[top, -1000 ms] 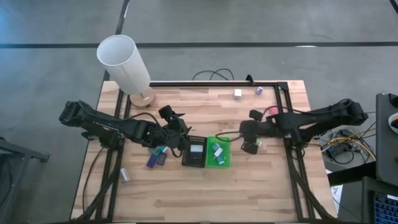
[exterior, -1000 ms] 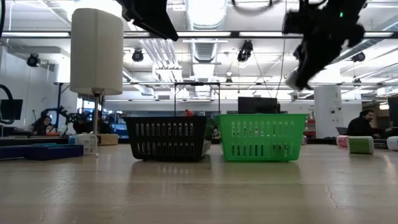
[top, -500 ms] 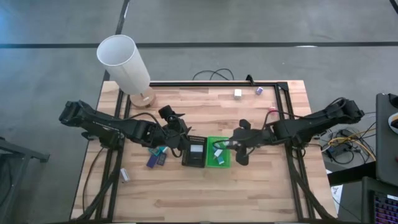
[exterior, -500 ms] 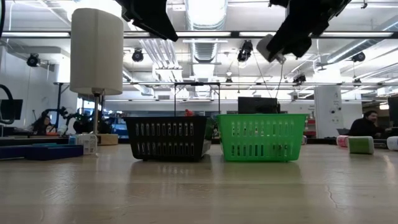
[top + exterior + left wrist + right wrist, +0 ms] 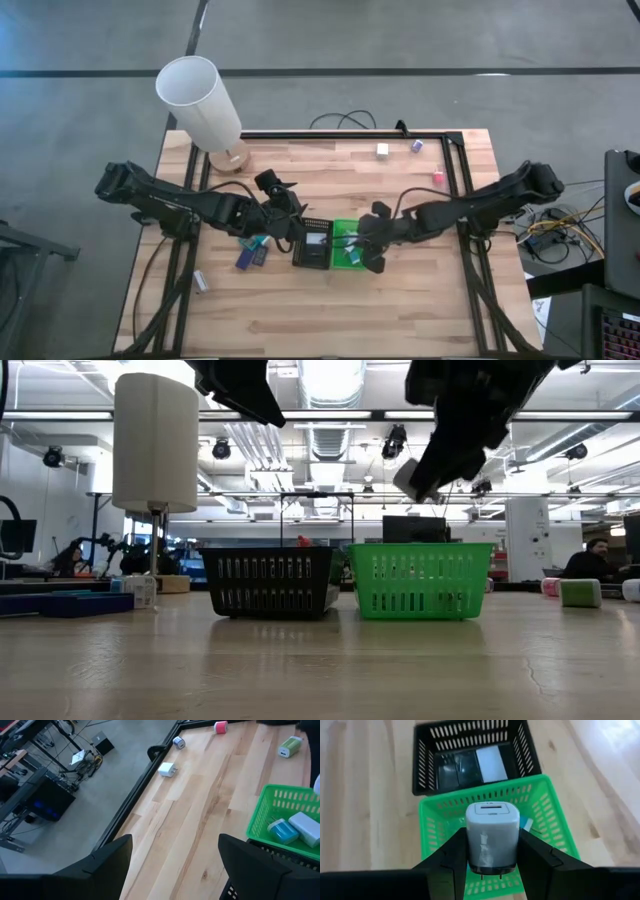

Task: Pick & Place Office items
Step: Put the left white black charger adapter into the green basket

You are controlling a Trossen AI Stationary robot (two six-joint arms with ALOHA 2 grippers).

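My right gripper [image 5: 492,870] is shut on a small white charger block [image 5: 492,836] and hangs over the green basket [image 5: 350,262], also seen as the green basket [image 5: 420,580] in the low view. A teal block [image 5: 282,831] and a white block [image 5: 306,827] lie inside that basket. The black basket [image 5: 312,244] stands right beside it on its left. My left gripper [image 5: 175,845] waits open in the air just left of the black basket, nothing between its fingers. Loose small items lie on the table: white [image 5: 382,150], purple [image 5: 417,146], pink [image 5: 438,177]. My right gripper pinches the white block by its two opposite side faces [image 5: 473,845] between the two fingers [image 5: 445,865]. The fingers slant downward from the table's right. The block is lifted clear above the green basket, its socket end away from the wrist and its prongs [image 5: 492,874] toward it.
A tall white lampshade [image 5: 200,98] on a wooden foot stands at the far left corner. Dark-blue flat pieces [image 5: 252,254] lie left of the black basket. A black frame rail [image 5: 350,133] runs along the far edge. Bare wood lies along the near edge.
My right gripper has carried the white block toward the table's left edge and somewhat down, from right of the green basket to over it. It has tipped upward and rolled a little. Its hold stays the same.
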